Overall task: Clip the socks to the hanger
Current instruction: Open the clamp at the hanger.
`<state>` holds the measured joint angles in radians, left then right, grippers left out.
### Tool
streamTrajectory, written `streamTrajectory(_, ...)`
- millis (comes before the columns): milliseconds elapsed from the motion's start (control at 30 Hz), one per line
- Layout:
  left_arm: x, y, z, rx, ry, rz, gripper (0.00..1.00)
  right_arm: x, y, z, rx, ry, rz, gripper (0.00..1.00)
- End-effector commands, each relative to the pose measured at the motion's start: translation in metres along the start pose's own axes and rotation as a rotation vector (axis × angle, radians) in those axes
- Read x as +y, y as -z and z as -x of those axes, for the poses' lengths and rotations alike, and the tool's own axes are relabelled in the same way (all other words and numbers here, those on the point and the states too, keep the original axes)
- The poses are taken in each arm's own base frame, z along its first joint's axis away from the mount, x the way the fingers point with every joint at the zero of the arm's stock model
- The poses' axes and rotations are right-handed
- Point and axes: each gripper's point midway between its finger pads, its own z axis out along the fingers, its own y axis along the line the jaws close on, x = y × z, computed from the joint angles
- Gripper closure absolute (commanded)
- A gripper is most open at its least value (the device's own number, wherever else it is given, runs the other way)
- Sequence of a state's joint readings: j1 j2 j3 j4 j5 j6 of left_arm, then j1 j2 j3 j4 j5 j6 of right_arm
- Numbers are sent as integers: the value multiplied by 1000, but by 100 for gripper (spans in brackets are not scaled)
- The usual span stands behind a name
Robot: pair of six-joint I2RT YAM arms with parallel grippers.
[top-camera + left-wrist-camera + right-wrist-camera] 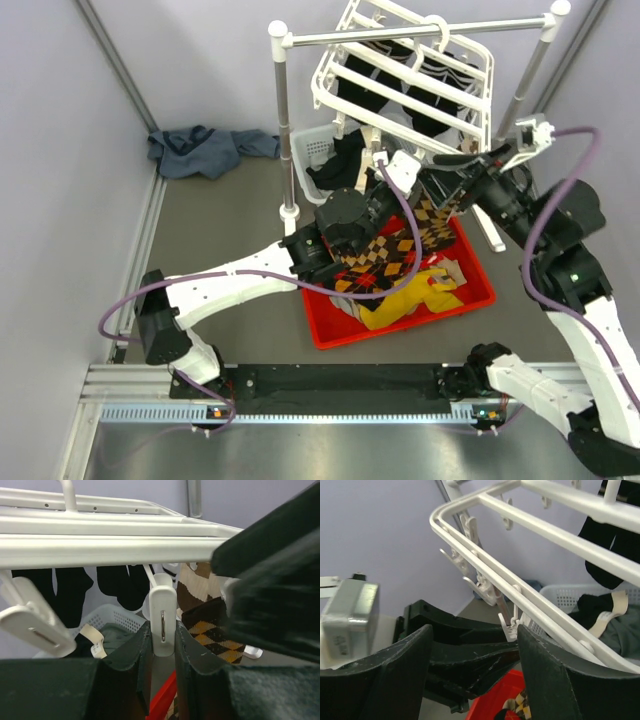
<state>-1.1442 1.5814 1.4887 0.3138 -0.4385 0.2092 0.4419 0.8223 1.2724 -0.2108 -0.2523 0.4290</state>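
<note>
White plastic clip (162, 617) sits pinched between the jaws of the left gripper (163, 642) at frame centre — hanger (400, 80) upper right, argyle socks (385, 258) in the red bin (322, 325) below; right gripper (474, 635) jaws spread.

**Tally of the scene**

Two arms, the left arm (240, 280) and the right arm (585, 290). One hanger (405, 75), one rack (283, 120) with two posts and one rod, one red bin (400, 322), one white basket (312, 150). One yellow garment (405, 300), one blue cloth (205, 150). The argyle socks (385, 255) are heaped and the clips (162, 620) are crowded, so neither count can be told.
</note>
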Motion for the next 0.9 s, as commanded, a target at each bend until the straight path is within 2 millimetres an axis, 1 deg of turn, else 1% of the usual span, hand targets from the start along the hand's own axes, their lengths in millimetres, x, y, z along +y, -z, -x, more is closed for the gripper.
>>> streamTrajectory(0,8,10,16,-33,42,21,98,-2,-8,-4,21,-61,-15,33)
streamTrajectory(33,10,11,19,-43,48,23,98,-6,-10,-5,18,-66,-30,34)
streamTrajectory(67,8,13,15,-38,48,14,98,-13,-12,-8,19,-75,-60,34)
streamTrajectory(133,10,17,20,-54,58,11,98,-20,-16,-14,31,-87,-82,35)
streamTrajectory(167,8,18,16,-49,56,-1,98,-22,-18,-15,29,-90,-93,36)
streamTrajectory(233,9,21,21,-64,65,-3,98,-28,-22,-20,36,-104,-114,37)
streamTrajectory(267,8,22,18,-61,63,-11,98,-31,-24,-21,36,-109,-124,37)
streamTrajectory(433,8,25,19,-68,70,-18,98,-39,-30,-29,53,-129,-152,40)
streamTrajectory(533,7,25,23,-79,74,-28,98,-41,-31,-34,66,-134,-155,42)
streamTrajectory(700,4,24,21,-74,73,-39,98,-36,-30,-38,96,-152,-136,47)
streamTrajectory(733,4,24,20,-70,70,-38,98,-36,-29,-42,116,-160,-141,48)
streamTrajectory(800,3,23,20,-64,72,-38,98,-33,-25,-43,127,-166,-134,49)
streamTrajectory(867,1,22,19,-60,72,-48,99,-35,-23,-46,127,-174,-143,49)
